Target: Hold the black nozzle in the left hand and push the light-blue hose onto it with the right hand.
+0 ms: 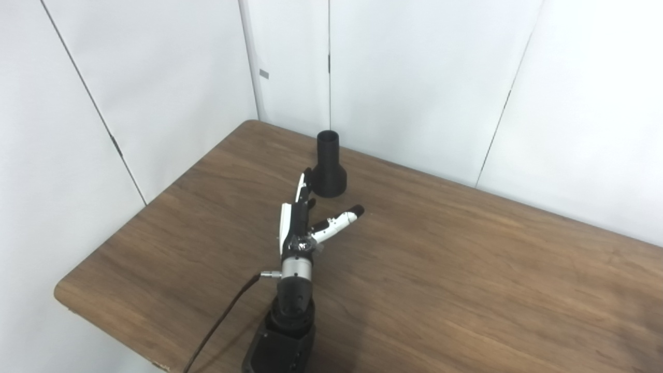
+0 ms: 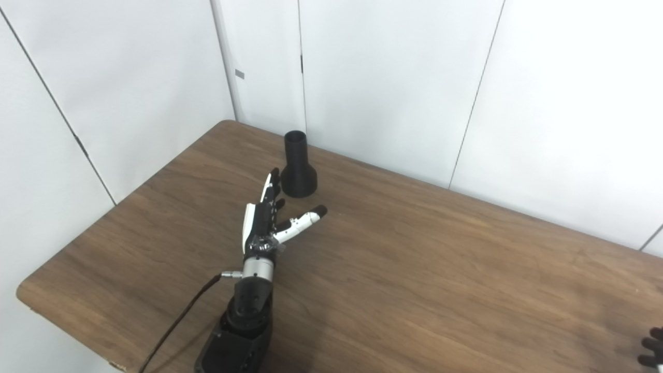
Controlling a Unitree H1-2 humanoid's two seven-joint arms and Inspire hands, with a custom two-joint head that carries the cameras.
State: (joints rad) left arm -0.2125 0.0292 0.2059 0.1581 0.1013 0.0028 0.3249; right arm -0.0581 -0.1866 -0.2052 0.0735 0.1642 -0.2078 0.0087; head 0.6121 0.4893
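One black nozzle stands upright on the table; left hand spread, empty.

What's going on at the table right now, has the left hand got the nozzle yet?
Not yet. The left hand is open, fingers straight and thumb spread, reaching toward the black nozzle, which stands upright on its wide end near the far edge of the wooden table. The fingertips are close beside the nozzle's base, but nothing is gripped. Only dark fingertips of the right hand show at the lower right corner of the right eye view. No light-blue hose is in view.
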